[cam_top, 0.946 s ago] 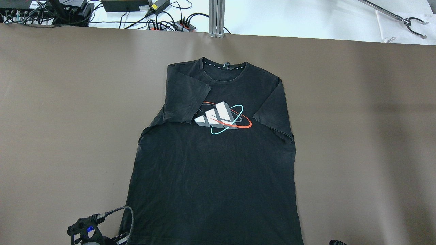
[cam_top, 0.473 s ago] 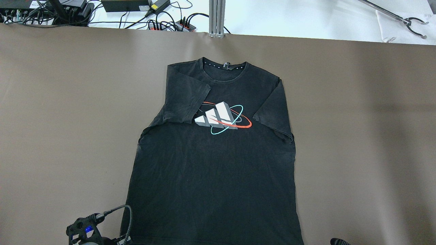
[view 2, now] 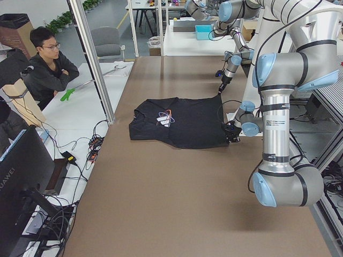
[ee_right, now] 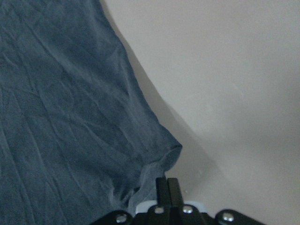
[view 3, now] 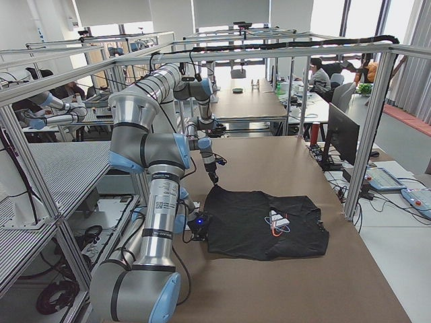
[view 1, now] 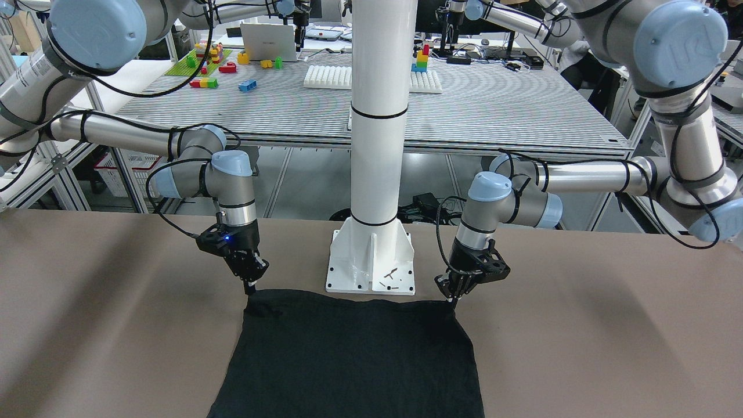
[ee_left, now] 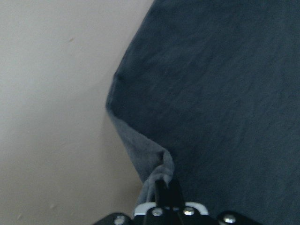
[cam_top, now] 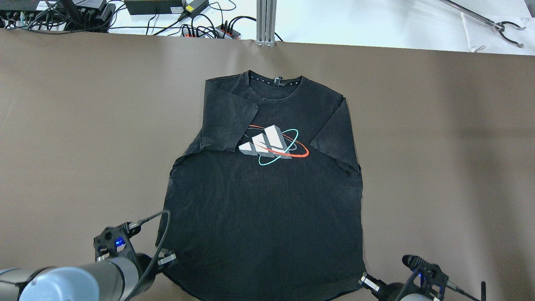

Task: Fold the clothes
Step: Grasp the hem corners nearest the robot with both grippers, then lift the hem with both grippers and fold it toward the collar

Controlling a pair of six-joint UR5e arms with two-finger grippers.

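The clothes [cam_top: 263, 209] are a black T-shirt with a white, red and teal logo, spread face up on the brown table [cam_top: 62, 125], collar at the far side. My left gripper [cam_top: 167, 261] is shut on the hem's left corner. The left wrist view shows the fabric [ee_left: 211, 93] bunched between its closed fingers [ee_left: 164, 185]. My right gripper [cam_top: 365, 281] is shut on the hem's right corner, and the cloth [ee_right: 61, 117] curls up into its fingers [ee_right: 166, 183]. In the front-facing view both the left gripper [view 1: 453, 299] and the right gripper [view 1: 251, 288] pinch the hem of the shirt [view 1: 354, 360].
The white pole's base plate [view 1: 371, 261] stands just behind the hem between the arms. Cables and power strips [cam_top: 200, 25] lie beyond the table's far edge, with a grabber tool [cam_top: 501, 27] at the far right. A seated person [view 2: 45, 64] watches from beyond the far side.
Both arms have come further into the overhead view, carrying the hem corners a little toward the collar. The shirt's bottom edge now shows, curved between the two grippers.
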